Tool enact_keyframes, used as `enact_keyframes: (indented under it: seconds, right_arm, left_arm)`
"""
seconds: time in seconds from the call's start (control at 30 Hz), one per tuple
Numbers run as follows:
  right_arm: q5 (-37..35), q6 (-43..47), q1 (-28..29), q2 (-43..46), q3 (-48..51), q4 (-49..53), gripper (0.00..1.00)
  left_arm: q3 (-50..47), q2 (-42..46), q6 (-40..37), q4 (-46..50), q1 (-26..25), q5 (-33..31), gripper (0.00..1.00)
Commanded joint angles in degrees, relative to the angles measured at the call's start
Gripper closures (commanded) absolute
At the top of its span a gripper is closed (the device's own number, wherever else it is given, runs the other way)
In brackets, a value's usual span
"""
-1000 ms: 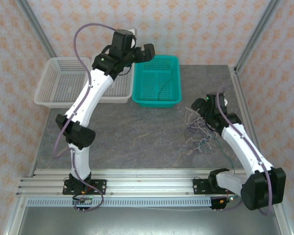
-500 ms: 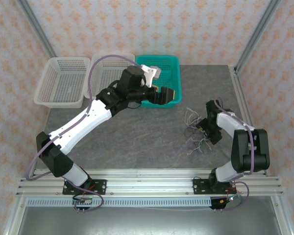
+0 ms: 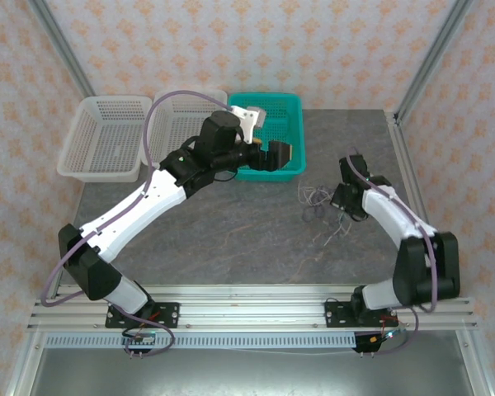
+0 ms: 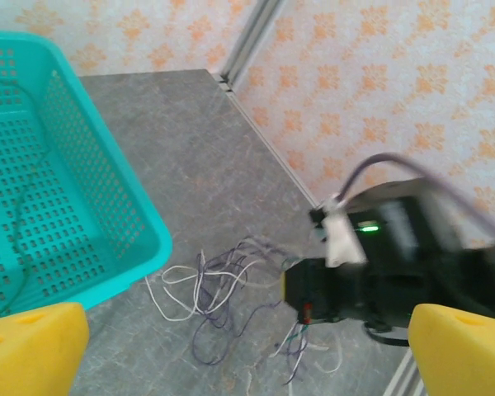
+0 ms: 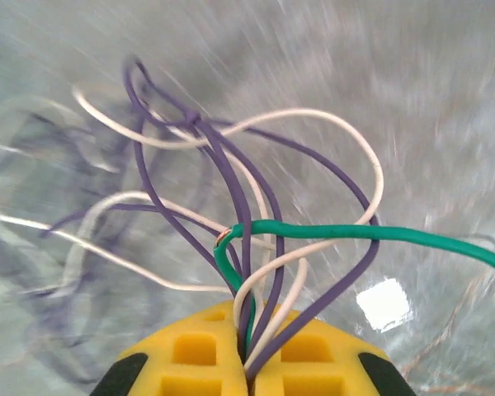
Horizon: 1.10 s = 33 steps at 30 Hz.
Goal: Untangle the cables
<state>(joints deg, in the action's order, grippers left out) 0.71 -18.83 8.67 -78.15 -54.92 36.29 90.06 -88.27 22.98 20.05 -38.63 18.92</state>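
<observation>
The cables (image 5: 200,140) are thin purple, white and green wires bunched in a tangle. My right gripper (image 5: 252,367) is shut on them, with several strands pinched between its yellow pads (image 5: 194,355). In the top view the right gripper (image 3: 338,198) sits at the table's right, the cables (image 3: 313,196) trailing to its left and loose ends (image 3: 340,231) lying below it. My left gripper (image 3: 280,155) hangs open over the teal basket's front right corner. In the left wrist view the left gripper (image 4: 247,363) looks down on the cables (image 4: 219,289), well above them.
The teal basket (image 3: 280,97) stands at the back centre, and a thin dark strand (image 4: 21,223) lies inside it. Two white baskets (image 3: 107,136) (image 3: 175,106) stand to its left. The table's right edge and a frame post (image 3: 400,132) are close behind the right arm.
My right gripper has shut on the cables and dragged the tangle up and to the left. The left arm swung from the rear over to the teal basket's front corner, staying open.
</observation>
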Motion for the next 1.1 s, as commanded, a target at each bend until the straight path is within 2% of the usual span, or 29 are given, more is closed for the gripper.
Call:
enact_keyframes:
  seconds: [0.0,0.1,0.2,0.27,0.33,0.4,0.5,0.6,0.83,0.93,1.07]
  right_arm:
    - [-6.4,16.7,2.8,6.8,-4.5,-5.7,1.0]
    - [-5.1,26.8,5.6,9.1,-6.3,-7.0,1.0]
    - [5.5,39.8,7.4,12.0,-4.9,-8.8,1.0]
    - [13.9,52.5,8.8,14.0,-2.7,-8.8,1.0]
    - [17.6,65.4,11.2,16.3,0.6,-8.3,1.0]
    - [17.8,74.5,13.2,17.8,2.8,-7.6,1.0]
    - [14.4,83.4,14.8,18.8,4.8,-6.8,1.0]
    - [11.9,94.3,16.7,20.1,6.9,-6.4,1.0]
    - [9.4,101.9,19.9,20.7,9.9,-11.8,1.0]
    - [10.2,101.7,20.2,19.5,9.5,-13.1,1.0]
    - [10.7,101.5,20.6,18.5,9.1,-13.8,1.0]
  left_arm:
    - [3.1,2.1,3.6,2.3,0.4,-5.8,0.0]
    - [4.3,2.0,10.1,4.6,2.7,-7.5,0.04]
    - [4.2,2.4,14.3,4.7,5.9,-5.7,0.08]
    - [5.2,2.1,14.9,6.4,7.2,-4.1,0.1]
    - [7.3,0.8,15.4,9.0,8.1,-1.5,0.1]
    - [10.1,-1.2,15.9,12.4,8.4,1.3,0.11]
    - [14.4,-5.5,17.7,17.9,8.5,5.7,0.11]
    - [15.6,-9.2,20.6,19.6,8.3,8.8,0.11]
    - [14.3,-16.8,27.0,14.0,6.4,12.1,0.11]
    - [18.2,-21.6,26.7,9.4,4.5,14.3,0.1]
    - [25.3,-29.0,25.4,9.2,3.0,14.3,0.11]
